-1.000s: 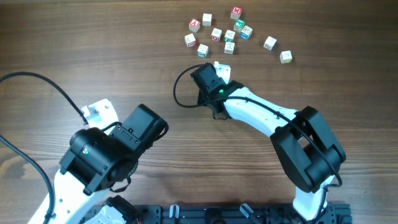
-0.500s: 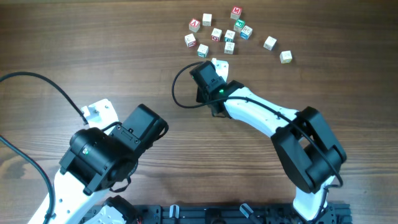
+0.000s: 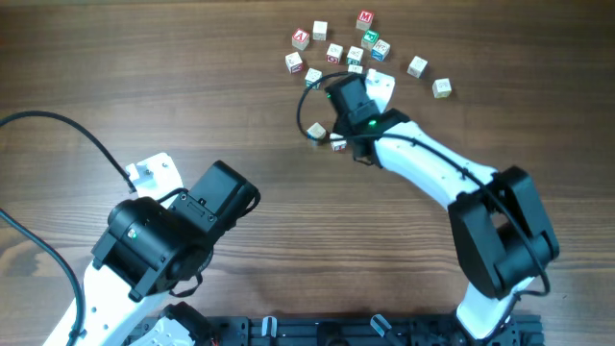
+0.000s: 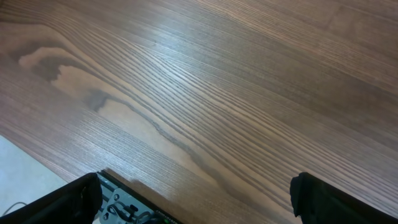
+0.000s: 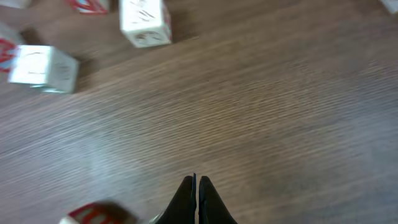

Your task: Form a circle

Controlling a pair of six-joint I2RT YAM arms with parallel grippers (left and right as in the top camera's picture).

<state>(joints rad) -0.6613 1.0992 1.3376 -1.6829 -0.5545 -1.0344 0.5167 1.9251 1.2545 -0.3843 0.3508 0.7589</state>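
- The arranging seems to be at an early part. No circle is formed yet. The cubes (image 3: 334,53) lie as a loose scatter at the far side of the table (image 3: 144,77), most of them close together and two set apart to the right.
- The right gripper (image 5: 196,185) has its jaws pressed fully together, with nothing between them. It hangs at the near edge of the scatter. In the right wrist view a pale cube (image 5: 146,22) and a second cube (image 5: 43,68) lie ahead and to the left of the tips, apart from them.
- The left gripper (image 4: 196,183) stands wide and empty over bare wood, well apart from the cubes.
- Beside the right arm's wrist, a small pale piece (image 3: 315,132) and a reddish piece (image 3: 338,144) are perhaps two more cubes. The overhead view is too small there to be sure.
- The long axis of the scatter runs left to right, and its right end drops a little toward the robot. A single cube has no long axis, and the cubes sit turned at different angles.
- The closed tips would probably serve as a pusher. The next move likely calls for coming low beside one cube and sliding it outward, so that the middle opens. The neighbours sit close and could be knocked.
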